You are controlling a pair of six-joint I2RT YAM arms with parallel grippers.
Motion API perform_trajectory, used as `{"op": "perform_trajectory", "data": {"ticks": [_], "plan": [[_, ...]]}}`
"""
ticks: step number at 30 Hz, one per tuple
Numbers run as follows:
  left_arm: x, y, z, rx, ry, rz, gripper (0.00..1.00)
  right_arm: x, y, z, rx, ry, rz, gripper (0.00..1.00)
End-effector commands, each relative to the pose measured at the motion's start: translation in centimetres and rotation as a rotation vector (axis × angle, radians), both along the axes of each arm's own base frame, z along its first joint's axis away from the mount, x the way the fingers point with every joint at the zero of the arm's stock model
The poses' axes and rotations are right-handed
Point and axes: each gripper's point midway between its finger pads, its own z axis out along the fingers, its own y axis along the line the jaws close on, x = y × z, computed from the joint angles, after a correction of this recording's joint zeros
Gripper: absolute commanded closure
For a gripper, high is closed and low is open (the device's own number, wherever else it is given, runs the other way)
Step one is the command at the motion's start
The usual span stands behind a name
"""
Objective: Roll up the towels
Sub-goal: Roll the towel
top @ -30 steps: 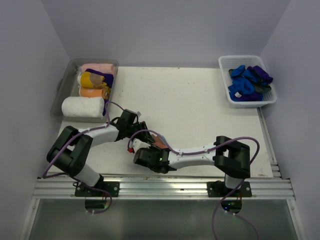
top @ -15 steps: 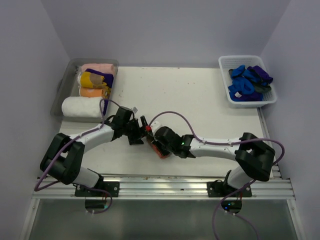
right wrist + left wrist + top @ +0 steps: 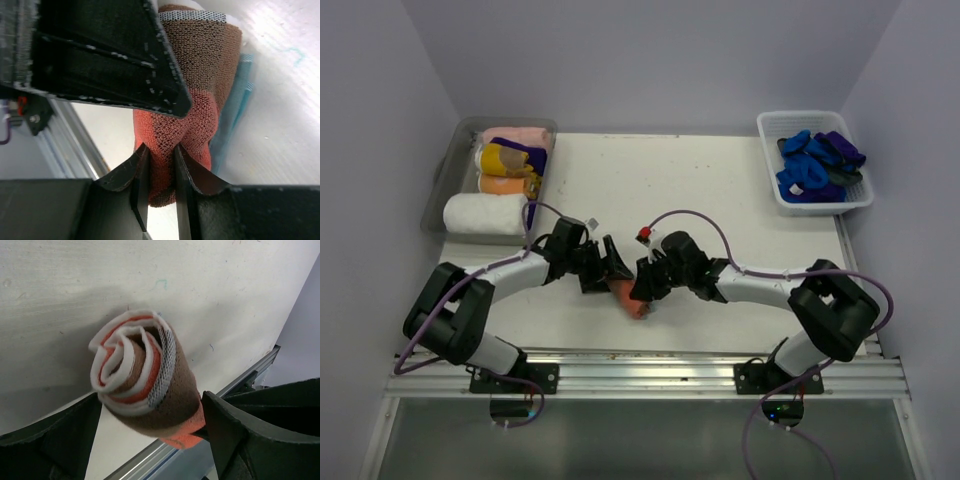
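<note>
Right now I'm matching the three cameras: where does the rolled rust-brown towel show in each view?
Top external: rust-brown towel just below centre.
Left wrist: centre, rolled end towards the camera, between the open fingers of the left gripper.
Right wrist: upper centre; the right gripper pinches its orange-red end.
Shared landmark: the metal rail along the near edge.

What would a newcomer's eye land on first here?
The rolled rust-brown towel near the front of the table, with the right gripper pinching one end and the left gripper open astride the roll. After that, the clear tray of rolled towels at back left and the white basket of blue and purple towels at back right.
</note>
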Motion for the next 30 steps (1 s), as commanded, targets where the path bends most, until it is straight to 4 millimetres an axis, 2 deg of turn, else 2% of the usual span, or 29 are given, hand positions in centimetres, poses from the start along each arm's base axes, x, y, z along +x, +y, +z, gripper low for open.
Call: {"op": "perform_trajectory", "data": {"ticks": [1,3,5,6,9,11,12,14,15,18,20,21,22,23,24,25,26,27,28,30], "plan": [[0.4,-0.9,0.2,-0.041,-0.029,-0.027,0.15,-1.7,1.4,1.9,0.144,0.099,0.076,0.77],[0.4,-1.0,0.0,-0.043,-0.028,-0.027,0.16,-1.6,1.5,1.9,0.168,0.120,0.078,0.76],[0.5,-1.1,-0.1,-0.041,-0.025,-0.021,0.23,-1.4,1.4,1.5,0.166,0.143,0.070,0.76],[0.4,-1.1,-0.2,-0.039,-0.021,-0.022,0.23,-1.4,1.4,1.3,0.163,0.148,0.070,0.76],[0.5,-1.0,-0.5,-0.028,-0.012,-0.009,0.45,-1.4,1.0,0.6,0.128,0.175,0.055,0.70],[0.5,-0.9,-0.6,-0.023,-0.009,-0.006,0.52,-0.6,0.7,0.5,0.088,0.140,0.033,0.64],[0.5,-0.9,-0.7,-0.016,-0.007,-0.004,0.57,-0.7,0.1,0.1,0.049,0.146,0.023,0.56],[0.3,-0.7,-0.9,-0.005,0.004,0.000,0.60,-0.2,-0.4,1.4,0.035,0.086,0.020,0.48],[0.3,-0.7,-0.9,-0.004,0.006,0.002,0.61,0.0,-1.1,1.1,-0.024,0.056,-0.014,0.43],[0.3,-0.5,-1.2,0.008,0.018,0.011,0.63,0.5,-2.7,2.5,-0.171,-0.096,-0.057,0.36],[0.2,-0.5,-1.1,0.008,0.023,0.013,0.63,1.0,-2.8,4.2,-0.236,-0.218,-0.066,0.33],[0.2,-0.4,-1.1,0.010,0.027,0.017,0.63,-0.1,-2.6,4.7,-0.270,-0.255,-0.038,0.31],[0.4,-0.5,-1.0,0.013,0.022,0.020,0.63,0.8,-2.7,5.9,-0.307,-0.338,-0.073,0.31],[0.4,-0.4,-1.1,0.020,0.025,0.019,0.63,0.7,-2.5,6.3,-0.329,-0.373,-0.070,0.30],[0.4,-0.3,-1.0,0.022,0.028,0.022,0.63,-0.4,-2.0,6.2,-0.364,-0.410,-0.036,0.30],[0.6,-0.4,-0.9,0.023,0.022,0.021,0.63,0.2,-1.9,7.1,-0.402,-0.481,-0.056,0.30],[0.6,-0.4,-0.9,0.025,0.026,0.022,0.63,0.1,-1.6,7.3,-0.429,-0.517,-0.052,0.29],[0.7,-0.4,-0.9,0.026,0.024,0.021,0.63,-0.9,-1.0,7.3,-0.456,-0.547,-0.014,0.29],[0.7,-0.4,-0.9,0.027,0.024,0.021,0.63,-0.6,-0.7,7.0,-0.509,-0.587,-0.015,0.29],[0.7,-0.5,-0.8,0.028,0.026,0.019,0.63,-1.3,0.1,6.4,-0.560,-0.627,0.024,0.28]]}}
